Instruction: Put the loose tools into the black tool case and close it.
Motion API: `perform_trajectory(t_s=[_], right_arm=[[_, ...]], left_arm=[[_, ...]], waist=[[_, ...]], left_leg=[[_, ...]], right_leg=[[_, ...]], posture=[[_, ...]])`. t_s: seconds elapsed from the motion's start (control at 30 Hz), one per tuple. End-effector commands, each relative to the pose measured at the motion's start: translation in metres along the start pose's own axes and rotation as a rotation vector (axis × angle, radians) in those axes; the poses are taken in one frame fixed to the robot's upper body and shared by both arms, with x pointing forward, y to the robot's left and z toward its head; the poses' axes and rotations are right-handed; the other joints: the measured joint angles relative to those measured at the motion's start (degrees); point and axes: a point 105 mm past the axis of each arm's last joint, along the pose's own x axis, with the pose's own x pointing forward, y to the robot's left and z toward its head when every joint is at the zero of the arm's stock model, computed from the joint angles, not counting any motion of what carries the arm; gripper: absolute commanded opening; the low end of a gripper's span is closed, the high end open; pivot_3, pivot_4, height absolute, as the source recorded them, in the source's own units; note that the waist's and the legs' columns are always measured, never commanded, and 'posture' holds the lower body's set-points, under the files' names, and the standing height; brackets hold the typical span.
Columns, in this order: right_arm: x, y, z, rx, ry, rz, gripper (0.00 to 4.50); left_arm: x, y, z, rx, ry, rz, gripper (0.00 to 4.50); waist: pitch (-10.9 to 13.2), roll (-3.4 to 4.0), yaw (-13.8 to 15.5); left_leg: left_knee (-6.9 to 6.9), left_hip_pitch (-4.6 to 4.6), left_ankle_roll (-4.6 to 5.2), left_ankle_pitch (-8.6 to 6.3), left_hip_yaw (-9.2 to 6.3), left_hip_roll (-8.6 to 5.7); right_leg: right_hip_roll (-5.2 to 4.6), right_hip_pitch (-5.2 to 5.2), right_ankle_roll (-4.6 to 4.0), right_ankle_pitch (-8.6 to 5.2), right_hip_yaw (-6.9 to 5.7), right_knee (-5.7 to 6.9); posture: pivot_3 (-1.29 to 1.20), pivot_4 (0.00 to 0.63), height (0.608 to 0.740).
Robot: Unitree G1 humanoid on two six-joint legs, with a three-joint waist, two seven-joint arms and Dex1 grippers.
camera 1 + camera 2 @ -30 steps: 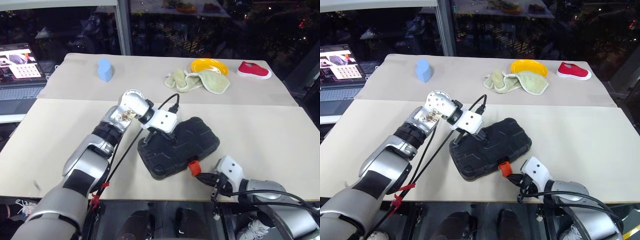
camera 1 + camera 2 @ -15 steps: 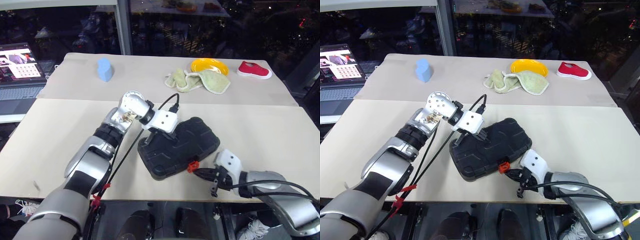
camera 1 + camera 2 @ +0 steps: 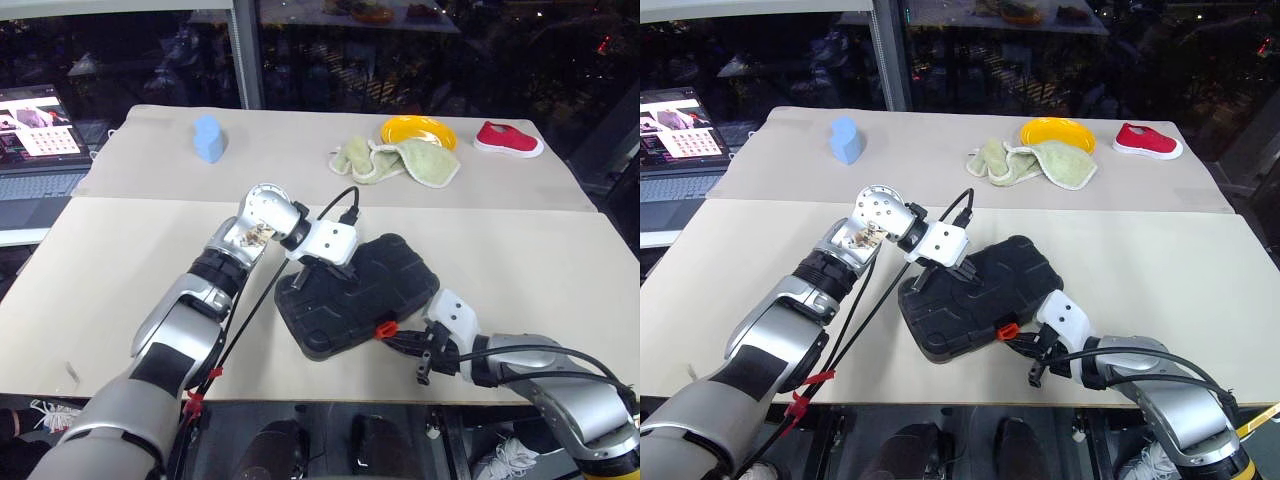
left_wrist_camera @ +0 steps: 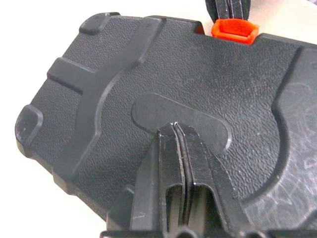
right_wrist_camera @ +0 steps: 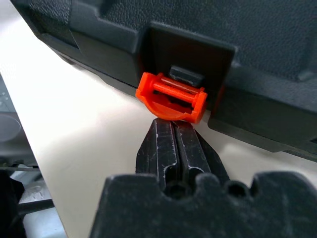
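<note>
progress: case (image 3: 356, 293) lid is down, no loose tools lying around, so packing looks done. Only the latch (image 5: 172, 97) seems left, it's hanging unclipped.
case: near middle of the table (image 3: 120, 260), angled, latch on the near edge.
left claw (image 4: 176, 133): fingers pressed together, tips down on the lid, arm reaching in from the left, pinning it.
right claw (image 5: 173, 130): fingers squeezed together, holding nothing, tips right under the latch from the near right, forearm low along the table edge.
next: my guess, nudge the latch up till it clicks.
</note>
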Motion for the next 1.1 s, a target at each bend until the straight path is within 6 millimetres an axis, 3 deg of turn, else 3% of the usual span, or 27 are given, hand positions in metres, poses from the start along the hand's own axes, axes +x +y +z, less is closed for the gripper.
perform_trajectory(t_s=[0.03, 0.33, 0.47, 0.6, 0.7, 0.8, 0.9, 1.03, 1.07, 1.1], right_arm=[[-0.01, -0.004, 0.035, -0.076, -0.108, -0.028, 0.0], [-0.011, -0.006, 0.048, -0.015, -0.162, -0.024, 0.0], [-0.01, -0.007, 0.044, -0.048, -0.123, -0.026, 0.0], [-0.025, -0.004, 0.045, -0.048, -0.126, -0.02, 0.0], [-0.049, 0.002, 0.045, -0.045, -0.129, 0.006, 0.79], [-0.079, 0.005, 0.048, -0.054, -0.136, 0.027, 1.79], [-0.113, 0.005, 0.052, -0.037, -0.143, 0.046, 2.68], [-0.147, 0.003, 0.06, 0.0, -0.162, 0.068, 4.15], [-0.154, 0.003, 0.062, 0.009, -0.167, 0.076, 4.44], [-0.16, 0.001, 0.065, 0.015, -0.173, 0.081, 4.44]], left_arm=[[0.015, -0.013, -0.008, -0.02, 0.034, -0.065, 0.08], [0.017, -0.016, -0.012, -0.033, 0.031, -0.06, 0.08], [0.016, -0.016, -0.011, -0.044, 0.019, -0.052, 0.08], [0.006, -0.016, -0.009, -0.154, -0.044, -0.03, 0.08], [-0.018, -0.02, -0.009, -0.265, -0.103, -0.007, 0.79], [-0.052, -0.032, -0.015, -0.406, -0.137, 0.054, 1.8], [-0.097, -0.053, -0.021, -0.569, -0.151, 0.136, 2.73], [-0.142, -0.086, -0.017, -0.73, -0.138, 0.188, 4.25], [-0.153, -0.093, -0.016, -0.765, -0.123, 0.209, 4.47], [-0.166, -0.101, -0.018, -0.794, -0.105, 0.251, 4.47]], waist=[[0.0, 0.0, -0.1], [0.0, 0.0, -1.2], [0.0, 0.0, -1.3], [0.0, 0.0, -1.2], [0.0, 0.01, -1.2], [0.0, 0.01, -1.5], [0.0, 0.04, -1.6], [0.1, 0.11, -1.7], [0.1, 0.1, -1.4], [0.2, 0.11, -1.2]], left_leg=[[-0.01, 0.0, 0.0, 0.0, 0.0, 0.0], [-0.03, 0.04, -0.01, 0.0, -0.02, 0.01], [-0.03, 0.09, -0.02, 0.0, -0.01, 0.02], [-0.04, 0.09, -0.03, -0.01, 0.0, 0.02], [-0.05, -0.07, 0.01, -0.01, -0.01, 0.02], [-0.25, -0.16, -0.18, 0.06, 0.01, 0.02], [-0.34, -0.49, -0.55, 0.26, 0.06, 0.01], [-0.49, -0.46, -0.63, 0.3, 0.05, 0.06], [-0.49, -0.46, -0.62, 0.29, 0.04, 0.06], [-0.46, -0.42, -0.61, 0.28, 0.02, 0.06]], right_leg=[[0.0, 0.0, -0.01, 0.0, 0.0, 0.0], [-0.01, 0.02, 0.0, 0.0, 0.01, 0.02], [-0.01, 0.04, 0.0, 0.0, 0.03, 0.03], [-0.02, 0.04, 0.0, 0.0, 0.03, 0.03], [-0.01, -0.09, 0.0, 0.0, -0.01, 0.02], [0.04, -0.35, -0.03, 0.0, 0.03, 0.02], [0.04, -0.84, -0.08, 0.0, 0.09, 0.12], [0.06, -0.87, -0.23, -0.07, 0.09, 0.14], [0.04, -0.85, -0.23, -0.08, 0.09, 0.12], [0.03, -0.8, -0.24, -0.08, 0.08, 0.12]], posture=[[0.0, 0.15, 0.74], [0.0, 0.15, 0.74], [0.0, 0.15, 0.74], [0.0, 0.15, 0.74], [0.0, 0.15, 0.74], [0.0, 0.15, 0.74], [0.0, 0.15, 0.74], [0.0, 0.15, 0.74], [0.0, 0.15, 0.74], [0.0, 0.15, 0.74]])
